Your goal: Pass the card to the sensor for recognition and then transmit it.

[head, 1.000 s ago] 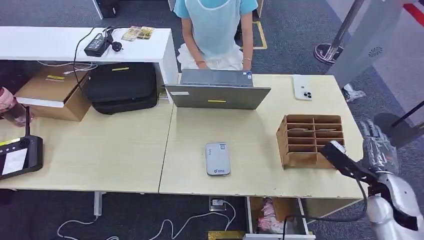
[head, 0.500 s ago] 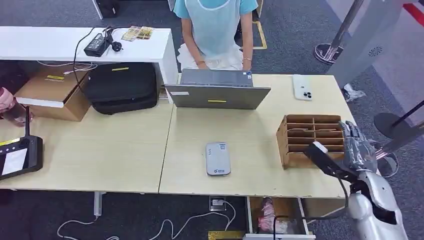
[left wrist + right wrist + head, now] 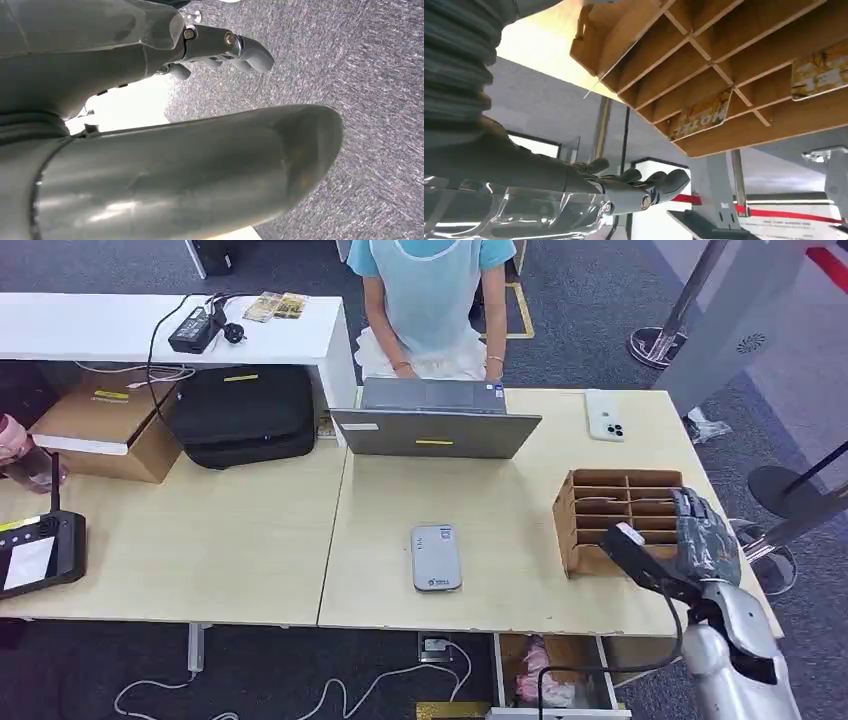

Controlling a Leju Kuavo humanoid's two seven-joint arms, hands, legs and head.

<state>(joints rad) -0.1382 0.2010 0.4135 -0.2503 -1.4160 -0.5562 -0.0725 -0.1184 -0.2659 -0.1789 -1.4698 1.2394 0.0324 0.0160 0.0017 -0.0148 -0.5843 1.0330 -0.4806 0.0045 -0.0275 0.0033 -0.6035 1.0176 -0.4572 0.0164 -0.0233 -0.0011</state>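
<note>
A wooden card rack (image 3: 600,502) with several compartments stands on the right part of the light desk (image 3: 250,540). My right hand (image 3: 703,530) hovers at the rack's right side, fingers stretched out, holding nothing. In the right wrist view the rack (image 3: 734,55) is close beyond the fingers (image 3: 644,187); a yellow card (image 3: 701,120) and a second card (image 3: 819,70) stand in its slots. The grey card sensor (image 3: 435,556) lies flat at the desk's middle, well left of the rack. My left hand (image 3: 200,165) hangs over grey carpet, empty, with its fingers (image 3: 225,47) apart from the thumb.
A person (image 3: 430,300) sits behind an open laptop (image 3: 435,420) at the far edge. A white phone (image 3: 605,415) lies far right of it. A black bag (image 3: 245,415), a cardboard box (image 3: 110,425) and a black handheld screen (image 3: 35,555) are at the left. An open drawer (image 3: 550,670) sits under the desk.
My right hand has moved a little left and down at the rack's right side. Nothing else has moved.
</note>
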